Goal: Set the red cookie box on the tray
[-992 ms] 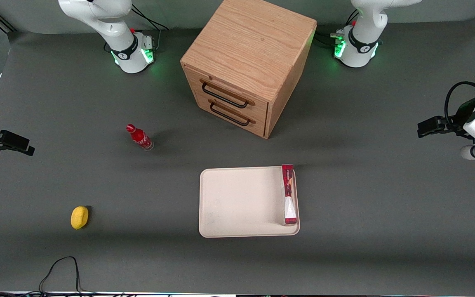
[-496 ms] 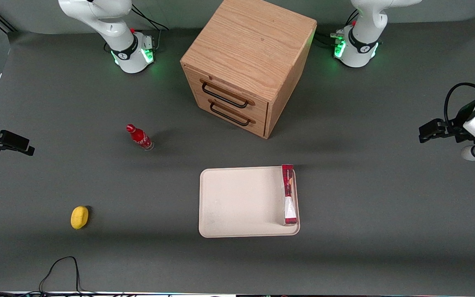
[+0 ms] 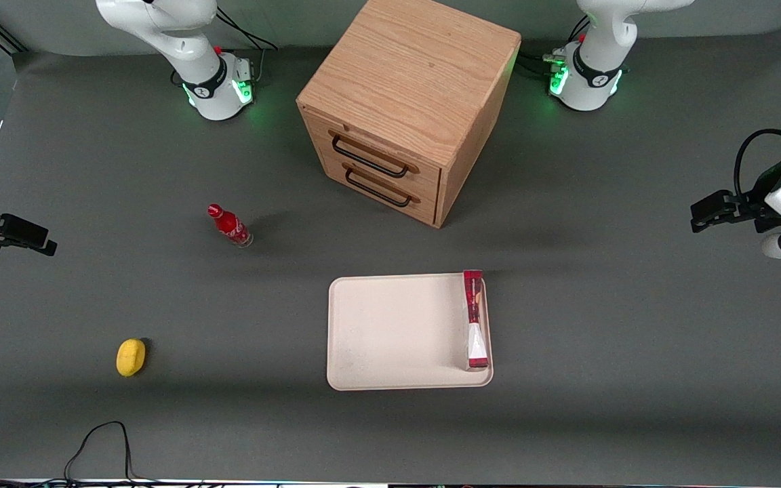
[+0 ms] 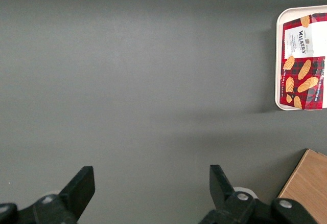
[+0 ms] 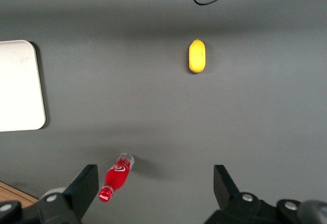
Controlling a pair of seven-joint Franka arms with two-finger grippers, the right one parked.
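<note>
Front view | dark grey table (image 3: 634,352); red cookie box (image 3: 475,320) on tray (image 3: 390,332); gripper (image 3: 702,211) spread wide, empty

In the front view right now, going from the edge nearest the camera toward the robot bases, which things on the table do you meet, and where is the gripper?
Tray holding the red cookie box → red cola bottle → wooden drawer cabinet. The gripper, open, hangs over bare table at the working arm's end.

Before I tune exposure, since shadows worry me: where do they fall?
Front view: drawer cabinet and tray cast soft shadows; green glow at arm bases. Left wrist view: open tool, over bare table, red cookie box evenly lit.
</note>
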